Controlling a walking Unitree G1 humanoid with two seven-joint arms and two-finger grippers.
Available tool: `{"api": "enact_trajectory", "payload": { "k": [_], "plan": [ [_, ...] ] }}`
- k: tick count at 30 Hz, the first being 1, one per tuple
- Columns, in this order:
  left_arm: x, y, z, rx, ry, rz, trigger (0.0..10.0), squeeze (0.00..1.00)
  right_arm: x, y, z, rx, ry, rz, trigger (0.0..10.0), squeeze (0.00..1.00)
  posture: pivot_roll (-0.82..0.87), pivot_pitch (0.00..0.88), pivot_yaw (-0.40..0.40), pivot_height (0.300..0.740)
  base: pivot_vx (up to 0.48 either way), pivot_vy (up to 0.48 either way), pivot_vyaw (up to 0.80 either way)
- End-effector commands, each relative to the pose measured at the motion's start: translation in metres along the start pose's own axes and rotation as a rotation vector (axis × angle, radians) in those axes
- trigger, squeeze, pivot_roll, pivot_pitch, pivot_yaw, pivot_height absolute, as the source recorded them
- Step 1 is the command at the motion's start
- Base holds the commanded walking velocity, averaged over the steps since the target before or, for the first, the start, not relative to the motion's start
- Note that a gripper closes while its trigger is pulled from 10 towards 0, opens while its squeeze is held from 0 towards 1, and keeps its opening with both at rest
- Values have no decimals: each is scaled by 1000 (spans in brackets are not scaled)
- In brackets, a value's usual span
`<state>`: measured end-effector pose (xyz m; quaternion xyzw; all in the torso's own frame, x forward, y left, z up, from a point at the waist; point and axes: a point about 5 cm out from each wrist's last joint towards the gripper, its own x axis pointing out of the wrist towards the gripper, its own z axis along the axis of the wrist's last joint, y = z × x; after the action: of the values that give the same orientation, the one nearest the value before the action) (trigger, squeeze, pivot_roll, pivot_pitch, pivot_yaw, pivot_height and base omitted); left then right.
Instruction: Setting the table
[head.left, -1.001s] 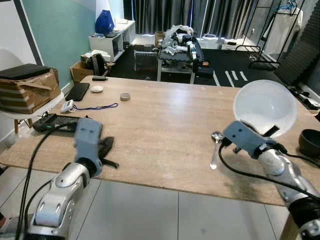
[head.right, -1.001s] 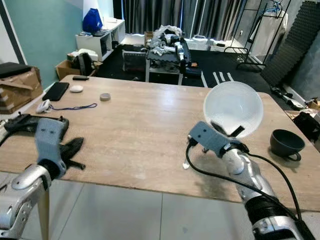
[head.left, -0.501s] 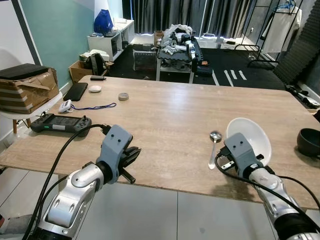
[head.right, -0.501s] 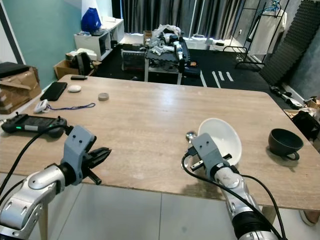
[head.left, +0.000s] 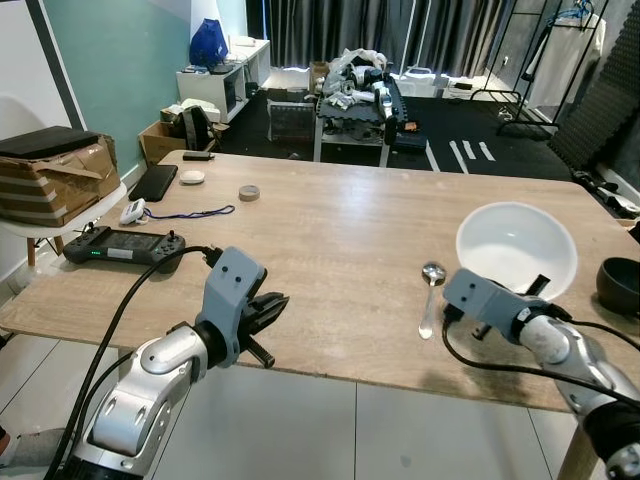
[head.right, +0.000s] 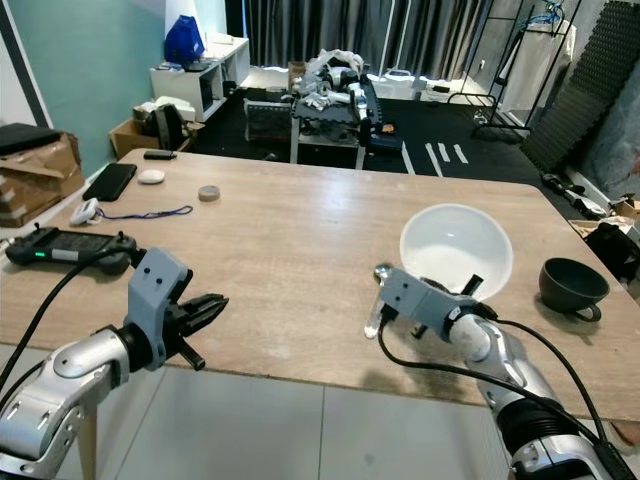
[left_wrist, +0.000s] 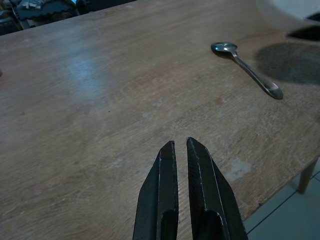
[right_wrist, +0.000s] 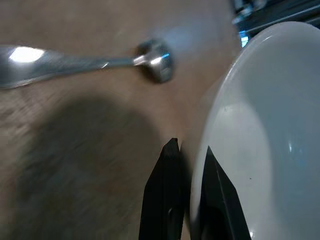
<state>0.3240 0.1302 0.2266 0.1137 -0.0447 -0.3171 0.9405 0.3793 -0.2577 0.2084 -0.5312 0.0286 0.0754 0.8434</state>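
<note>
A white bowl (head.left: 515, 245) hangs tilted just above the right part of the wooden table (head.left: 320, 230), and my right gripper (head.left: 540, 288) is shut on its near rim. The right wrist view shows one black finger inside the bowl (right_wrist: 265, 150) and one outside it. Just left of the bowl a metal spoon (head.left: 430, 295) lies on the table, bowl end pointing away from me. Over the table's front edge, left of centre, my left gripper (head.left: 270, 305) is shut on nothing. Its wrist view has the spoon (left_wrist: 247, 70) far ahead of the fingertips.
A black cup (head.left: 620, 280) stands at the table's far right edge. On the left part lie a game controller (head.left: 120, 247), a phone (head.left: 155, 183), a blue cord (head.left: 190, 213) and a small round disc (head.left: 249, 193). A cardboard box (head.left: 55, 180) sits left of the table.
The right gripper brought the bowl down from high to the table, then lifted it a little again. The left gripper swung right toward the front edge, then stayed still.
</note>
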Motion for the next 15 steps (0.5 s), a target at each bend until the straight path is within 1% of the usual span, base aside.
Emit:
{"api": "enact_trajectory", "payload": {
  "k": [1, 3, 5, 6, 7, 8, 9, 10, 11, 13, 15],
  "plan": [
    [-1, -4, -4, -1, 15, -15, 10000, 0, -2, 8, -9, -21, 32, 61, 10000, 0, 54, 139, 60, 740, 0, 0, 0],
    [-1, -4, -4, -1, 16, -16, 10000, 0, -3, 13, -13, -39, 55, 101, 10000, 0, 55, 139, 60, 740, 0, 0, 0],
    [-1, -4, -4, -2, 16, -16, 10000, 0, -3, 13, -14, -41, 62, 105, 10000, 0, 55, 139, 61, 740, 0, 0, 0],
    [-1, -4, -4, -3, 17, -17, 10000, 0, -3, 15, -15, -24, 68, 113, 10000, 235, 57, 139, 60, 740, 0, 0, 0],
    [-1, -4, -4, -3, 17, -17, 10000, 0, -3, 15, -15, -24, 68, 113, 10000, 235, 57, 139, 60, 740, 0, 0, 0],
    [-2, -4, -4, -3, 17, -18, 10000, 0, -3, 15, -16, -11, 70, 117, 10000, 431, 57, 139, 60, 740, 0, 0, 0],
    [-2, -4, -4, -4, 18, -18, 10000, 0, -3, 15, -16, -1, 75, 115, 10000, 467, 57, 140, 61, 740, 0, 0, 0],
    [-2, -4, -4, -4, 18, -18, 10000, 0, -3, 15, -16, -1, 75, 115, 10000, 467, 57, 140, 61, 740, 0, 0, 0],
    [-2, -4, -4, -4, 19, -18, 10000, 0, -3, 14, -17, 9, 78, 110, 10000, 1000, 57, 140, 61, 740, 0, 0, 0],
    [-2, -4, -4, -4, 19, -18, 10000, 0, -3, 14, -17, 9, 78, 110, 10000, 1000, 57, 140, 61, 740, 0, 0, 0],
    [-2, -5, -4, -6, 19, -19, 10000, 0, -2, 7, -16, 26, 77, 53, 10000, 1000, 54, 138, 62, 740, 0, 0, 0]
  ]
}}
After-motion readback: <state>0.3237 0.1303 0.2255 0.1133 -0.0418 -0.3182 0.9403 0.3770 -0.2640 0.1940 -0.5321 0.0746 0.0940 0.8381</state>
